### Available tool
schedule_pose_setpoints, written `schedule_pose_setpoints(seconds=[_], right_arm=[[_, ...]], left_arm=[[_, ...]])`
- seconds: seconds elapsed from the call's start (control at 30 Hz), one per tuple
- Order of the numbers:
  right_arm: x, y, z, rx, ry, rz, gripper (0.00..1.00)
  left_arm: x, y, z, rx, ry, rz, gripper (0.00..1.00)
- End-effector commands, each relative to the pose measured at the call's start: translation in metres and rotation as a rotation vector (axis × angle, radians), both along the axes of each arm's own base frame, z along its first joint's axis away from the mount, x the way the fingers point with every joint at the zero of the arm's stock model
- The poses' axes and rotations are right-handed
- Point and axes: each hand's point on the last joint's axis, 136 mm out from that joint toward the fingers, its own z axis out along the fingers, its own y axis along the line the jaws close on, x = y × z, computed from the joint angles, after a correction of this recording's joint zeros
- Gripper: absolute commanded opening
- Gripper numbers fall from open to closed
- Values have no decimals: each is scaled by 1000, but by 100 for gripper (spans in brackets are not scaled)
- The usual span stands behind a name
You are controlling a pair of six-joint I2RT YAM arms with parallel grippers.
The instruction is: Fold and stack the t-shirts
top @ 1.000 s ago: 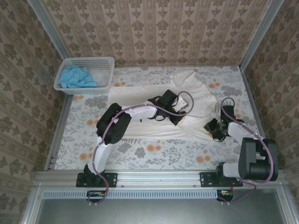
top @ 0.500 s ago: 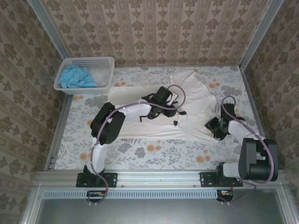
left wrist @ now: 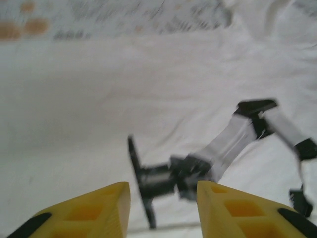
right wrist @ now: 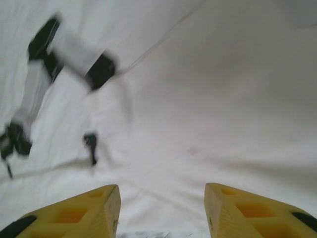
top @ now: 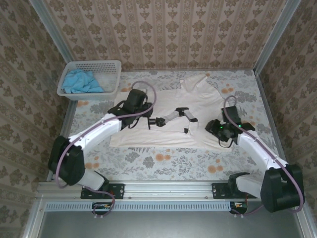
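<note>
Swinging back leftward, left gripper [left wrist: 162,193] leaving cream-white short-sleeved cloth t-shirt [top: 198,99], jaws apart, empty; right gripper [right wrist: 161,196] hovering over it, jaws apart, empty; shirt lying spread on floral table [top: 163,158], next fold pending; sky-blue cloth t-shirt [top: 81,82] waiting in white perforated plastic basket [top: 89,63]

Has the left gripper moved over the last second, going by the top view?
Yes. The left gripper has pulled back leftward across the cream-white shirt, ending nearer the basket.
</note>
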Motion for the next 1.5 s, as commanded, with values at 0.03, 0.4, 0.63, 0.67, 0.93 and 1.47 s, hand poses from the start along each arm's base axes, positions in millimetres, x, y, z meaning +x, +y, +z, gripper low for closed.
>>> schedule_pose_setpoints(seconds=[0.03,0.4,0.63,0.67,0.93,1.47], right_arm=[[-15,38,-14,-34,83,112,47],[-21,44,-53,-157,251,110,40],[-37,23,-79,-248,353,26,39],[-40,21,-81,-245,351,9,40],[-71,13,-102,-211,417,-44,41],[-95,12,-82,-138,351,-44,51]], left_arm=[[-48,29,-50,-1,181,46,36],[-75,83,-124,29,322,285,31],[-99,131,-145,118,335,459,31],[-102,136,-145,125,330,481,32],[-122,160,-146,121,311,547,32],[-130,162,-93,45,195,527,35]])
